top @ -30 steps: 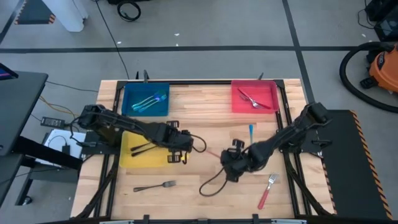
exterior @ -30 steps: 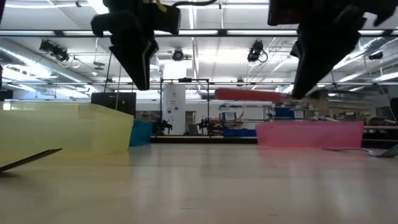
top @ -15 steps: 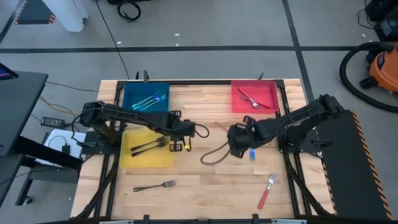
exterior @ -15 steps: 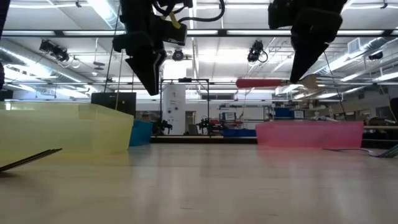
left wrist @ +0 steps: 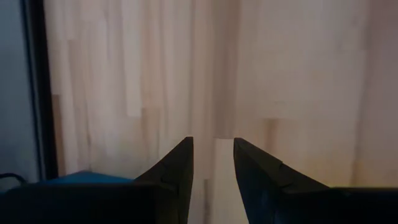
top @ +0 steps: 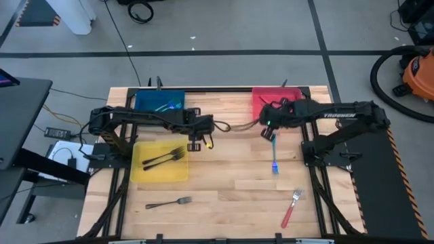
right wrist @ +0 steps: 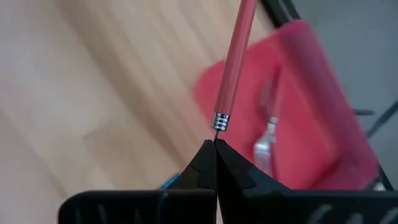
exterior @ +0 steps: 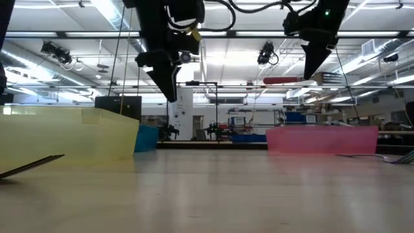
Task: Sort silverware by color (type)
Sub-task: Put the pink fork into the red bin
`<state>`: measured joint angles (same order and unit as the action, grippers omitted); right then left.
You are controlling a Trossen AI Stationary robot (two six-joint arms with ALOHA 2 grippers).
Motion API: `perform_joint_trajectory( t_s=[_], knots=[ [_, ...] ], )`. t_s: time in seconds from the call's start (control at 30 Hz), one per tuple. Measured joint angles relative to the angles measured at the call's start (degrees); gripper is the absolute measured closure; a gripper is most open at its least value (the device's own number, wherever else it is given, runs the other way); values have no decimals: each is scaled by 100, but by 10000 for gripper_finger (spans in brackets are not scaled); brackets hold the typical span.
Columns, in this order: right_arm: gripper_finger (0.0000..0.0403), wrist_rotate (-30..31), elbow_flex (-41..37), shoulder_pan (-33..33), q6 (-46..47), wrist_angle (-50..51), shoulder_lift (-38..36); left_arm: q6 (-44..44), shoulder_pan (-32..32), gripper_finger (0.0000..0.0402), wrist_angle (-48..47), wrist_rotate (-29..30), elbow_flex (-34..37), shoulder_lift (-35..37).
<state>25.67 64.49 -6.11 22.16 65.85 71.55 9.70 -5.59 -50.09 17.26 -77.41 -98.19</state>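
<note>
While the right arm has swung across the bench (top: 224, 196) from a spot near the middle to the edge of the red tray (top: 293, 97), the right pincer (right wrist: 215, 144) has kept its fingers pinched tight on the metal neck of a red-handled fork (right wrist: 235, 59), which sticks out level above the tray's near wall in the low view. That puts the fork at the tray that matches its colour, so by my reading this piece only needs lowering and letting go.

The left arm has pulled back too, from the yellow tray (top: 142, 174) toward the blue tray (top: 141, 100); the left pincer (left wrist: 212, 163) now hangs just beside the blue tray over bare wood, fingers parted with nothing between them.

Counting from above:
- 3 trays: blue, red, yellow.
- Blue tray: teal forks (top: 163, 106), about 2, partly hidden by the arm.
- Red tray: at least 1 fork already inside; the arm covers the rest.
- Yellow tray: 2 black forks (top: 163, 158).
- Loose on the bench: 1 black fork (top: 169, 202) below the yellow tray, 1 blue fork (top: 274, 157) below the red tray, 1 red fork (top: 291, 207) further below the red tray, toward the bench's front edge.

So 3 forks are not yet sorted, besides the 1 being carried.
</note>
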Motion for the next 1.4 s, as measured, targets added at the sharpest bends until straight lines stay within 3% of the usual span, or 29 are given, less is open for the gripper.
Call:
perform_joint_trajectory(
  t_s=[0.33, 0.57, 0.7, 1.0, 1.4],
  knots=[
    [402, -346, -351, -1766, -1074, -216, -433, 542, -592, 287, 19, 0, 0, 0],
    [402, -1259, -802, -3069, -2227, -933, -419, 1024, -910, 287, 81, -2, 0, 0],
    [402, -1468, -996, -3654, -2899, -1147, -404, 1104, -1111, 287, 195, -1, 2, 0],
    [401, -1618, -1158, -4375, -4116, -1560, 260, 1257, -1389, 287, 391, -2, 0, 0],
    [399, -1694, -1167, -4505, -4337, -1908, 1299, 1265, -1682, 287, 370, -2, 0, 0]
  ],
)
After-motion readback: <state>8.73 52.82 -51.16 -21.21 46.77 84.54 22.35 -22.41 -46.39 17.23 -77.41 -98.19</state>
